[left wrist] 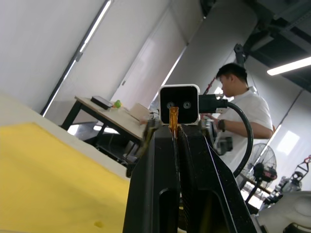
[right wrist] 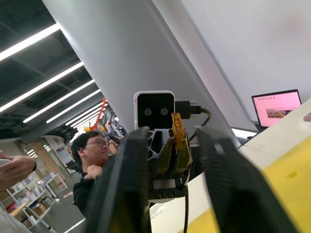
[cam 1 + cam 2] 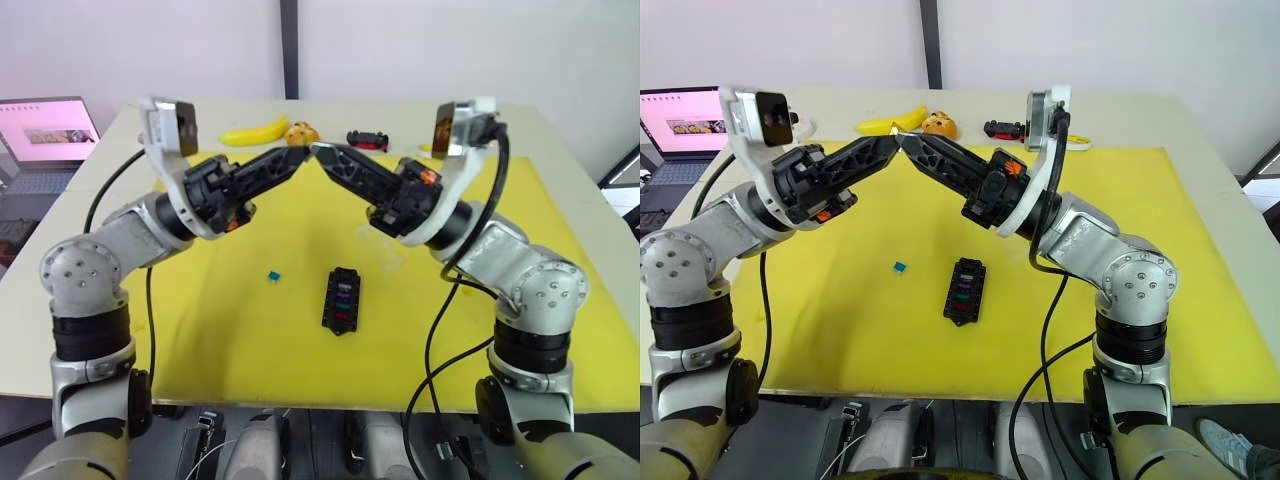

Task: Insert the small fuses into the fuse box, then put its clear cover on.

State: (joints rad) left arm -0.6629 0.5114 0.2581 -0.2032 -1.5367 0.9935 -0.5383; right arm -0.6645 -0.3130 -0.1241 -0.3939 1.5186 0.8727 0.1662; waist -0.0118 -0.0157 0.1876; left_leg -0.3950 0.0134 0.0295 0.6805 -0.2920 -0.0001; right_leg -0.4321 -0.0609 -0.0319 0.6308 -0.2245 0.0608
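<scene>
Orange-brown fuse [image 1: 173,120] pinched at the left gripper [image 3: 297,155] tip; right gripper [image 3: 320,151] spread, meeting it tip to tip. Fuse box [image 3: 341,299] on the yellow mat [image 3: 230,320] below both grippers, teal fuse [image 3: 272,275] just beside it.

Both arms meet high above the yellow mat [image 3: 230,320], leaving open room around the fuse box [image 3: 341,299].
</scene>
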